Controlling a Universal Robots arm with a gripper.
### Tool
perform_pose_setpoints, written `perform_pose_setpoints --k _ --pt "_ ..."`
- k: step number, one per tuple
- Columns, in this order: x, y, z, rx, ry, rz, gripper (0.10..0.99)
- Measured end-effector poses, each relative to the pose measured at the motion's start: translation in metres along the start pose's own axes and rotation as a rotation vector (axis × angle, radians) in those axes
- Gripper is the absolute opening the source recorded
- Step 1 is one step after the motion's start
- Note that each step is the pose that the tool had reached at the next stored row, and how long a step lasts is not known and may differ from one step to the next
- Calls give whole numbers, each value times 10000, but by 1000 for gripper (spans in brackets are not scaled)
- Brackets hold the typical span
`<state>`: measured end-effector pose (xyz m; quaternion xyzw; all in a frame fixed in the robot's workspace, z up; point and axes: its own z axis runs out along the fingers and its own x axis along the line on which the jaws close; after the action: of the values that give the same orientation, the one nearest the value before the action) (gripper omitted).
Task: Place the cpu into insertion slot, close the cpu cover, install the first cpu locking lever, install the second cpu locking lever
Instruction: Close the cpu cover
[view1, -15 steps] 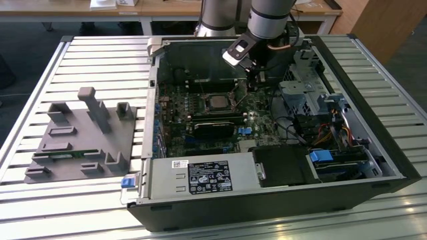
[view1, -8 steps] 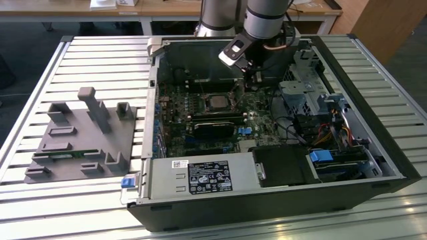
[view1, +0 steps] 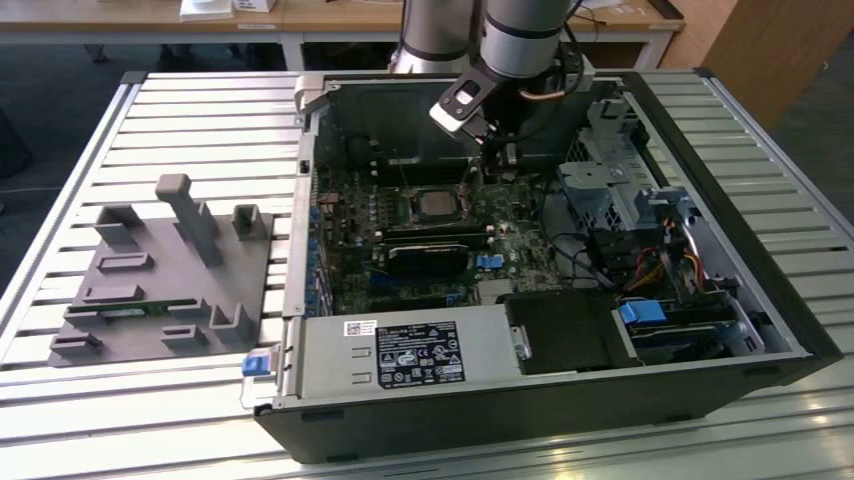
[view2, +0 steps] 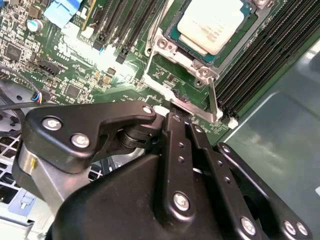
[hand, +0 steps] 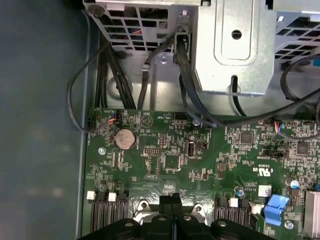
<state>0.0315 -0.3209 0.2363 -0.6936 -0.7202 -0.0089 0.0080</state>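
Cpu, framed by the lowered cpu cover, sits on the motherboard at upper centre of the exterior view. Tool clenched just beside the locking lever; whether it grips the lever cannot be told. Steady downward pressure, then sideways to latch, seems advisable.

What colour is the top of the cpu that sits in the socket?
Dull silver-grey. The cpu shows best in the second wrist view.
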Motion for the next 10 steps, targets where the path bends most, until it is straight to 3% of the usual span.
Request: perform_pose_setpoints --k 10 --pt "4 -102 7 0 0 0 122"
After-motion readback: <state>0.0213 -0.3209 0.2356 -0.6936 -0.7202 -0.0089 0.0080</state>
